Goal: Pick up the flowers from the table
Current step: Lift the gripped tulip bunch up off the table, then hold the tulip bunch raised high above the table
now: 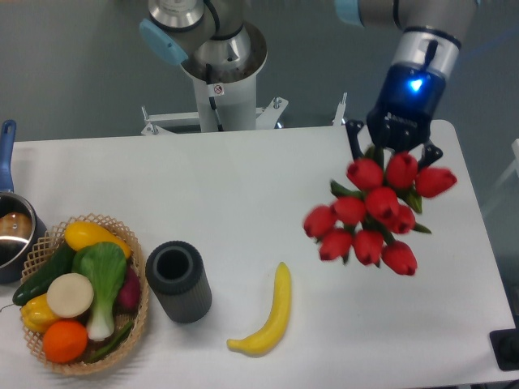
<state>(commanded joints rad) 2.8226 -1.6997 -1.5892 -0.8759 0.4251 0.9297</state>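
Flowers [375, 212] directly below end effector [395, 150] (stems hidden), over table [243, 186].

Light is bright and even, shadows faint. The white bench [243, 203] glares mildly. The flowers [375, 215] look slightly blurred.

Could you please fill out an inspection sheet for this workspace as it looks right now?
Surface: white table, rounded corners, no spills seen.
Job's things: red tulip flowers hang bunched, blooms toward the camera, directly under the gripper; stems hidden.
Clutter: yellow banana; dark grey cylinder cup, upright, open top; wicker basket of vegetables and fruit; pot with blue handle at the left edge.
Grippers: gripper over the flowers; the blooms hide its fingertips, but it is holding the flowers in midair.
Cables: dark cable by the robot arm at the top left.
Surroundings: robot base behind the table; grey wall.
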